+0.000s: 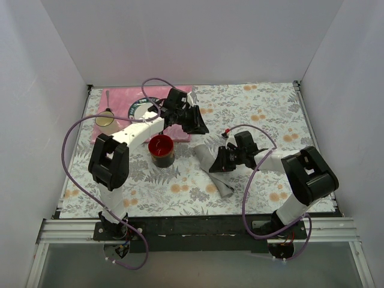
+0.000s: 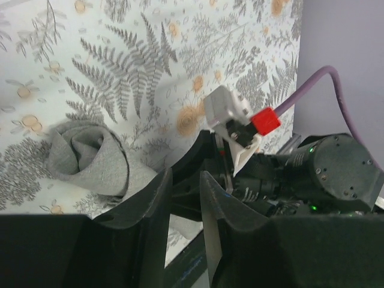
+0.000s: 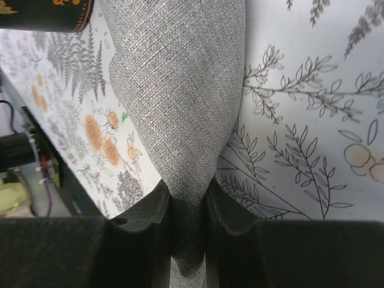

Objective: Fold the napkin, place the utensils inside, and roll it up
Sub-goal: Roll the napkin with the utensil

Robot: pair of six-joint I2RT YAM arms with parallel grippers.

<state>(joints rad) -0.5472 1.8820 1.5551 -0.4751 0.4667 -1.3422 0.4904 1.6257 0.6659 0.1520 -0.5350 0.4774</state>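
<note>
The grey napkin (image 1: 224, 185) lies rolled into a long tube on the floral tablecloth, right of centre. My right gripper (image 1: 218, 163) is shut on the roll near its middle; in the right wrist view the cloth (image 3: 180, 90) is pinched between the jaws of the right gripper (image 3: 187, 186). My left gripper (image 1: 201, 128) hovers just beyond the roll's far end, empty, its jaws a narrow gap apart (image 2: 183, 177). The left wrist view shows the roll's open spiral end (image 2: 90, 159). A utensil is in view at the far left.
A dark mug with a red inside (image 1: 161, 150) stands just left of the roll and shows at the top left of the right wrist view (image 3: 48, 15). A pink placemat (image 1: 123, 97) with a plate (image 1: 144, 108) lies at the far left, and a small beige bowl (image 1: 107, 120) beside it.
</note>
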